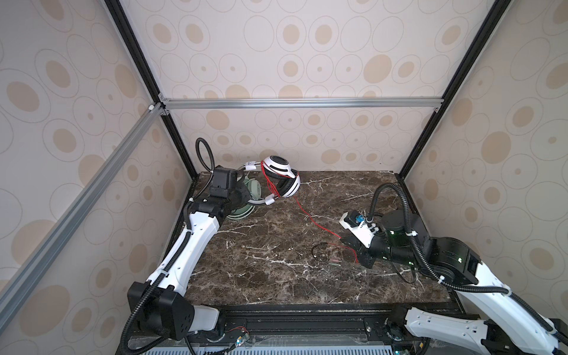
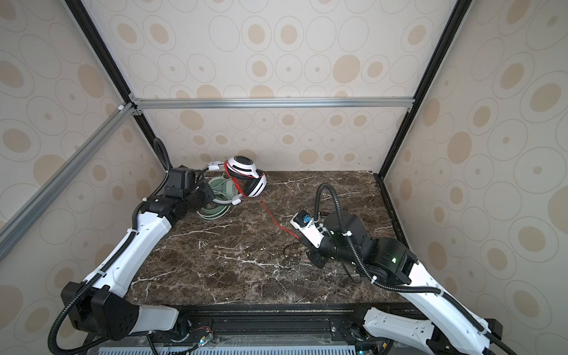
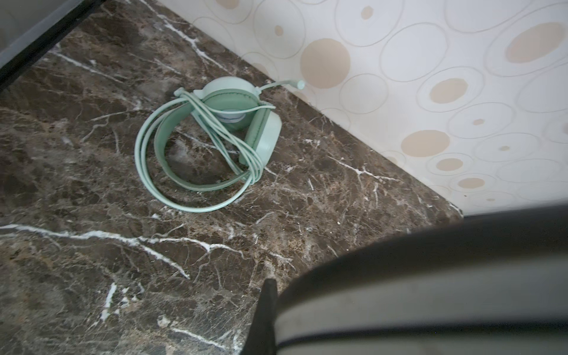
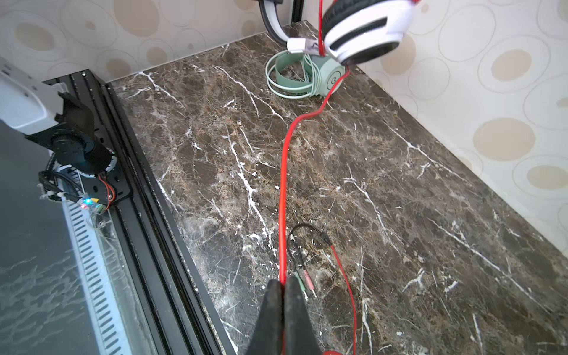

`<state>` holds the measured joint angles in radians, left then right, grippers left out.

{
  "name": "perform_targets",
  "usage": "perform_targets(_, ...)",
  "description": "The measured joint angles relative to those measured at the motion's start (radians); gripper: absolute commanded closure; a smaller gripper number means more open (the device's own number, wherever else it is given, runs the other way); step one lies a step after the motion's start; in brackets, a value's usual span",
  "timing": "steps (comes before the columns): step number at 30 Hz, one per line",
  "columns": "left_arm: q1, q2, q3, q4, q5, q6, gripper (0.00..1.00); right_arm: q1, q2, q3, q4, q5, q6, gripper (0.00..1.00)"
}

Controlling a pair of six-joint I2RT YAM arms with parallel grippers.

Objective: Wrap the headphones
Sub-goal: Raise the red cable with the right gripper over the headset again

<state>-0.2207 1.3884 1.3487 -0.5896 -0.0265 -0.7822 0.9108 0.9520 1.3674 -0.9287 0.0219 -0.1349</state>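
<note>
While left fingers (image 3: 267, 292) clamp white headset (image 1: 284, 176) by back wall (image 1: 307, 138), right fingers (image 4: 283, 284) pinch red cable (image 4: 284, 172) — marble (image 1: 270, 246) between.

Left arm (image 1: 196, 233) is extended to the far-left corner; left claw (image 1: 239, 196) is held raised, jaws clamped on the white headset. Right arm (image 1: 442, 325) is bent inward at mid-right, wrist pitched down; right claw (image 4: 284, 284) is held raised, fingers (image 4: 273, 295) pressed together at the tips.

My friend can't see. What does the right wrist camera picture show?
The right gripper pinches a red cable, which runs across the dark marble table up to white-and-black headphones held up at the far end. Mint-green headphones, their cable looped around them, lie on the table beneath.
</note>
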Motion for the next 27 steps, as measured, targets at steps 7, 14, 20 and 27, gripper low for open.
perform_targets(7,-0.003,0.096,0.019,-0.075,-0.051,-0.021,1.00,0.005,0.052,0.154,-0.055,-0.040,-0.055,1.00)
perform_targets(14,-0.063,0.112,0.021,-0.077,-0.023,0.023,1.00,-0.002,0.203,0.343,-0.072,0.085,-0.105,1.00)
perform_targets(20,-0.198,0.113,0.045,-0.052,0.007,0.115,1.00,-0.209,0.417,0.535,-0.045,0.065,-0.148,1.00)
perform_targets(27,-0.347,0.113,0.055,-0.025,0.091,0.216,1.00,-0.471,0.618,0.666,0.035,-0.041,-0.150,1.00)
